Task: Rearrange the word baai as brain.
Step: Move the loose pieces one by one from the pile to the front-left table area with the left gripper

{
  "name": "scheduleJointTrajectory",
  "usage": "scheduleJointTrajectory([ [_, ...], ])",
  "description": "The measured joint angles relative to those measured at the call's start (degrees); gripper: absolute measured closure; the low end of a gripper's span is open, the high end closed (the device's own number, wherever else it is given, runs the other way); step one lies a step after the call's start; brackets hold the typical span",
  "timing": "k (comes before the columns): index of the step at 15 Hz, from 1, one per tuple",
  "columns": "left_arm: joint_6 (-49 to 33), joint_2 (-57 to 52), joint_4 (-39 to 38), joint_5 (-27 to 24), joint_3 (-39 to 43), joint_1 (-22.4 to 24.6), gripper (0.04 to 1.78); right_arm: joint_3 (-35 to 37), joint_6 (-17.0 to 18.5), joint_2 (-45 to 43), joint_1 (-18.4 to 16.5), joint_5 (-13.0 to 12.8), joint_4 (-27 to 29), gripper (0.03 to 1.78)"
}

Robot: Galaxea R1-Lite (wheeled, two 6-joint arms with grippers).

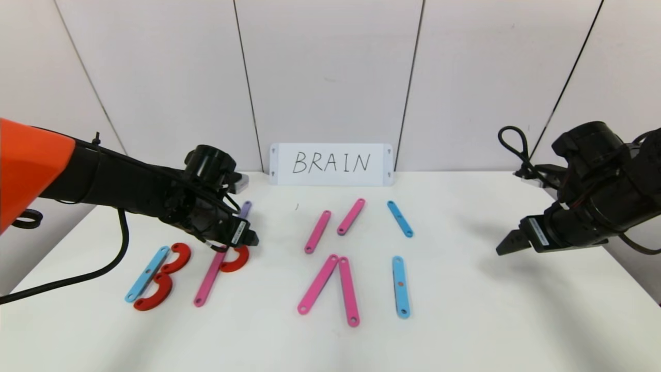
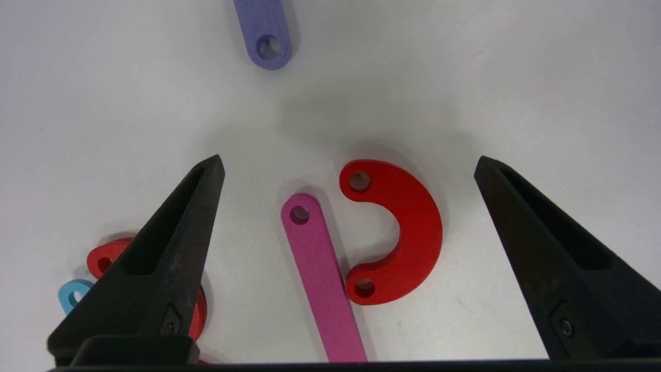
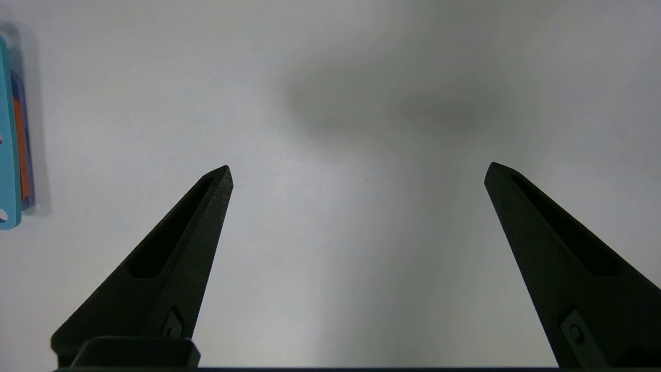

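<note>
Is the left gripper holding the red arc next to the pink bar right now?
No: in the left wrist view the left gripper is open, and the red arc lies flat on the table between its fingers, untouched, beside the pink bar.

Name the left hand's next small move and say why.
Probably reach for the purple bar and bring it under the red arc as the R's leg. The left hand hovers open and empty over a pink bar and arc that read only as P; the purple bar lies apart.
</note>
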Motion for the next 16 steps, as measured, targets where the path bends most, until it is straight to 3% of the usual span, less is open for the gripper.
scheduleJointTrajectory([
  [16, 2.5, 1.3, 2.0, 2.4, 0.3, 1.5, 0.13, -0.2, 0.2, -0.7, -0.5, 0.0, -0.4, 0.1],
])
